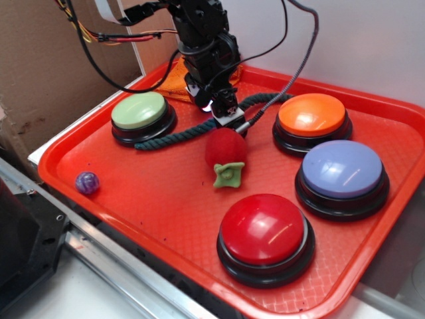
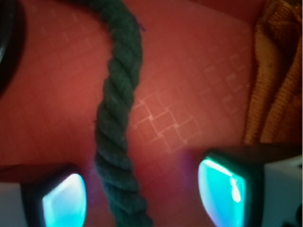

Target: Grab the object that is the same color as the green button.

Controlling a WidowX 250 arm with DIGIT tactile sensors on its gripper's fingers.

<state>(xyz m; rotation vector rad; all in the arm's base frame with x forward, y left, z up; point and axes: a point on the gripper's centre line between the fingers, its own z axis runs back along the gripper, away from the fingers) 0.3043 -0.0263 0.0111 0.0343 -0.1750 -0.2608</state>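
Lying on the red plastic tray (image 1: 153, 199), the long dark green twisted rope (image 1: 174, 136) runs from just in front of the pale green domed push button with a black base (image 1: 141, 111), under my arm, and curves on toward the orange domed button (image 1: 312, 116). In the wrist view the rope (image 2: 118, 118) passes lengthwise between my two fingers, nearer the left one, with bare tray showing on either side of it.

My end effector (image 1: 226, 114) stands apart, astride the rope, not clamped on it; its two glowing pads (image 2: 64, 201) sit low at either side of the strand. My arm reaches down steeply from the tray's far edge, wrist pointing nearly straight at the tray floor.

Just in front of my end effector sits the red plush ball with a light-green leaf (image 1: 226, 149), close beside the rope. An orange knitted cloth (image 2: 279, 75) lies behind my arm at the tray's far side. Farther off stand a lilac-blue domed button (image 1: 342, 169) and a red domed button (image 1: 264, 229), and a small purple marble (image 1: 87, 182) rests near the tray's left corner.
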